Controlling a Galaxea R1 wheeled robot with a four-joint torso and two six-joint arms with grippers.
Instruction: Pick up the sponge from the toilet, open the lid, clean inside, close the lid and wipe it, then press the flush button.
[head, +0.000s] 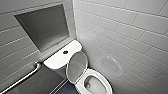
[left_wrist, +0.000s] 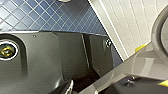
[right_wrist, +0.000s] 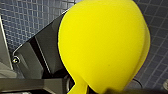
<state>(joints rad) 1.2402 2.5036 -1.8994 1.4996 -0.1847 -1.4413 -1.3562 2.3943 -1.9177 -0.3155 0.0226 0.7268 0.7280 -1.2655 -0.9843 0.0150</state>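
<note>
Looking down into a tight corner: pale tiled wall (head: 130, 27) closing in behind the toilet (head: 103, 78) and along its right side. Dark blue tiled floor (head: 65, 89) beneath the toilet, at its left foot. White and glossy, that toilet, tucked right into the corner with the bowl open to view.

Above the toilet, set into the rear wall, a big grey recessed niche (head: 43, 27). Left of the toilet, a metal grab bar (head: 25, 77) slanting along the wall. Now the tank (head: 58, 60), flat white top, at the back of the toilet and just under the niche. And the lid (head: 77, 67): up, tipped back on its hinge, leaning toward the tank, inner face showing.

Over to the right wrist view: bright yellow sponge (right_wrist: 105, 45), huge in front of the lens, bowed into a dome and pinched narrow at one end. Right gripper (right_wrist: 87, 88) clamped on that pinched end, holding the sponge up in the air with blue floor tiles behind it; how near the toilet, hard to say from here. Left gripper (left_wrist: 65, 88) down among dark robot parts over the blue floor; apart or together, cannot tell.

Smallest of all, the flush button (head: 65, 52): dark, round, dead centre on the tank top.
</note>
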